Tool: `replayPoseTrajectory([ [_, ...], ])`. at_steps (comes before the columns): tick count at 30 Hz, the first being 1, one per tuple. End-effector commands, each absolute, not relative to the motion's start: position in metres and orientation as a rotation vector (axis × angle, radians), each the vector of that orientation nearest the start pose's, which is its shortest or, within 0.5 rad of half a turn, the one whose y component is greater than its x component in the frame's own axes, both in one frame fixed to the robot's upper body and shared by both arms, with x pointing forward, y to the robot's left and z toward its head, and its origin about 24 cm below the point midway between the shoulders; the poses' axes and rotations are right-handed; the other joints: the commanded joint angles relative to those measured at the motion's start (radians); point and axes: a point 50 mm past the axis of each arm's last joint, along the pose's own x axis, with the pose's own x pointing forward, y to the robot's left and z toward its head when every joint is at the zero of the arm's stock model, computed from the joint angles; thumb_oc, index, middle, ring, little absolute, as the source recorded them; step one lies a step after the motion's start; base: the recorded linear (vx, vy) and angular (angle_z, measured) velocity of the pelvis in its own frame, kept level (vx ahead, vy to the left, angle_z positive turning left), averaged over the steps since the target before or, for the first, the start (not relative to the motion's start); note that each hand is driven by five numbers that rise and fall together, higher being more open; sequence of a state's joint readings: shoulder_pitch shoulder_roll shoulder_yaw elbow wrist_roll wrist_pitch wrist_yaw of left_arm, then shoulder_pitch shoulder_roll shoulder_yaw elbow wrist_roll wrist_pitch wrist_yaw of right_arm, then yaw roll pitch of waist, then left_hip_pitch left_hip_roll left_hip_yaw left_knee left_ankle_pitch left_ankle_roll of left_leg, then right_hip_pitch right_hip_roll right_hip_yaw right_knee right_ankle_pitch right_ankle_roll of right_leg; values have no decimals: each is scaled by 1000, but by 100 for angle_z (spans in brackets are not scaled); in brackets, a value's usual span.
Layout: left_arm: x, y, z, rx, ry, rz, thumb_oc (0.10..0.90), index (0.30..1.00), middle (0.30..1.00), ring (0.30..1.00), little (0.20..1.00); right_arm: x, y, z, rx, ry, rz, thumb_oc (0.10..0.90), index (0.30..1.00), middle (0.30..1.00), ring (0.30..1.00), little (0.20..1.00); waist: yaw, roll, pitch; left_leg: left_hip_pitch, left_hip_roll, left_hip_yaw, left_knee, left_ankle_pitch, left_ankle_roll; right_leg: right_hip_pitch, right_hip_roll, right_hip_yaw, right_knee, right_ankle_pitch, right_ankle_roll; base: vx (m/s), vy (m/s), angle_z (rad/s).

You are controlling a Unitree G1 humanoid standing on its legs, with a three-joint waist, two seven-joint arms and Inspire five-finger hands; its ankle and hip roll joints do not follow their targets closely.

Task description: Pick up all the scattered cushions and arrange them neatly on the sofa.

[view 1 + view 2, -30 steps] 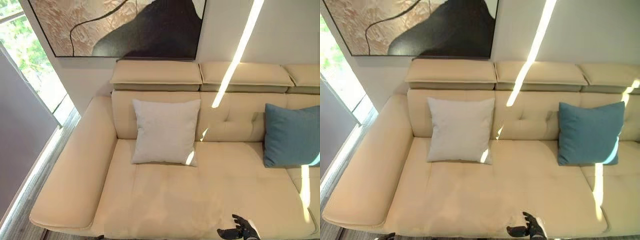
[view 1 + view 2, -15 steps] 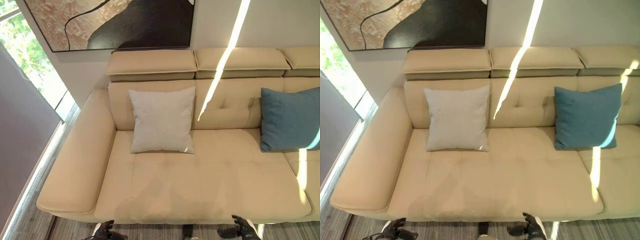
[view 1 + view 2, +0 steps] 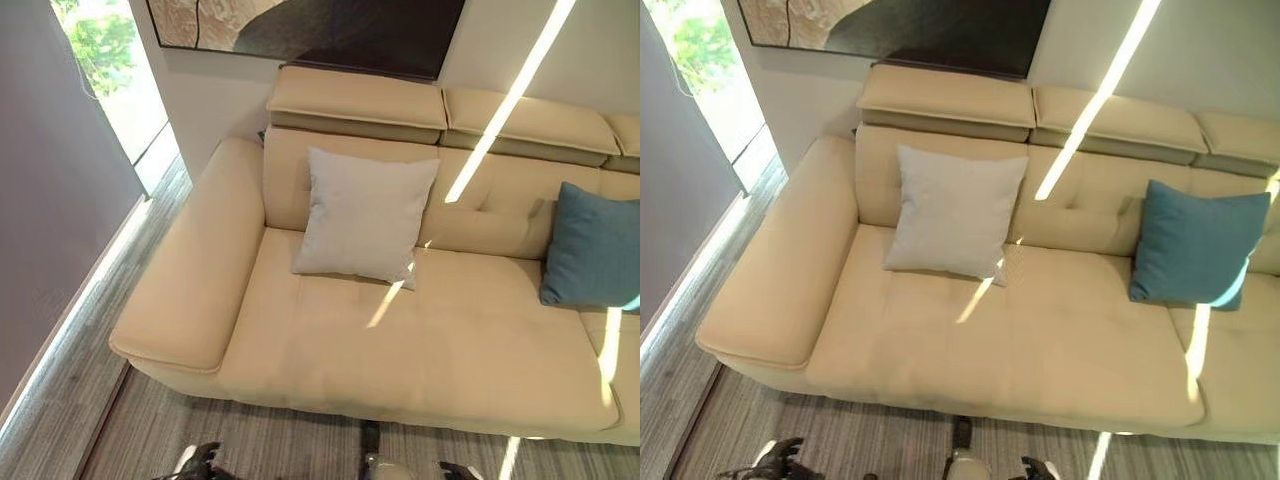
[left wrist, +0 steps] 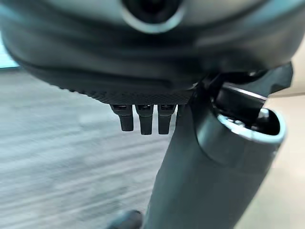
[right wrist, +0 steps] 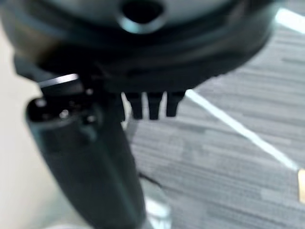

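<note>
A light grey cushion leans upright against the back of the cream sofa, near its left end. A teal cushion leans against the back further right. My left hand hangs low over the carpet in front of the sofa. In the left wrist view its fingers point straight down with nothing in them. My right hand hangs likewise at the view's bottom edge, and its fingers are straight and hold nothing. Both hands are well clear of the cushions.
The sofa's broad left armrest juts toward me. Grey carpet lies in front, with a wood floor strip and a grey wall to the left. A window and a large painting are behind.
The camera has drawn back and swung, so the whole picture shifted. The cushions keep their places on the sofa. My right hand has left the seat's front edge; both hands now hang over the carpet.
</note>
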State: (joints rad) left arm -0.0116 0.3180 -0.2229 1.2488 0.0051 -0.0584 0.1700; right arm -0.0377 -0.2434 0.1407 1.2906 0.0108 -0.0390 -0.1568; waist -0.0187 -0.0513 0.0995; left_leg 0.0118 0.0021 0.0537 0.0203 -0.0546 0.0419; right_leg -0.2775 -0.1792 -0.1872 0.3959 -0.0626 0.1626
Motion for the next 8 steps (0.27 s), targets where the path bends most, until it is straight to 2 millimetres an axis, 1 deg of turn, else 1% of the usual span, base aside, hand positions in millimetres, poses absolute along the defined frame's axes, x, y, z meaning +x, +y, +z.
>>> replayPoseTrajectory([
  [1,117,262,-146,489,1092,178,800,900,900,900,900,141,-265,-137,-455,1039,-233,800,900,900,900,900,37,-5,-12,-64,-27,-32,-14,-50,-42,231,22,-19,-267,24,-17,-137,-101,0],
  [2,115,262,-146,481,1097,184,800,900,900,900,900,143,-264,-137,-461,1035,-233,800,900,900,900,900,48,-11,-27,-70,-29,-22,-27,-41,-45,260,21,-45,-314,22,-12,-129,-110,-8],
  [3,114,261,-147,477,1099,184,800,900,900,900,900,144,-263,-137,-461,1031,-231,800,900,900,900,900,54,-15,-38,-73,-30,-15,-36,-33,-47,273,22,-55,-347,21,-9,-50,-69,-43],
  [5,115,261,-147,465,1099,195,800,900,900,900,900,147,-260,-136,-461,1027,-221,800,900,900,900,900,58,-22,-58,-74,-29,-3,-61,-18,-53,284,33,-45,-393,15,-7,-31,-54,-50],
  [7,114,261,-147,465,1105,193,800,900,900,900,900,148,-258,-137,-465,1030,-213,800,900,900,900,900,60,-22,-64,-69,-27,-2,-71,-15,-54,290,37,-41,-405,11,-7,-8,-47,-12],
  [8,115,258,-148,470,1105,181,800,900,900,900,900,150,-255,-137,-468,1026,-200,800,900,900,900,900,53,-20,-62,-58,-18,-5,-70,-12,-58,293,48,-34,-402,3,-14,-20,-64,1],
])
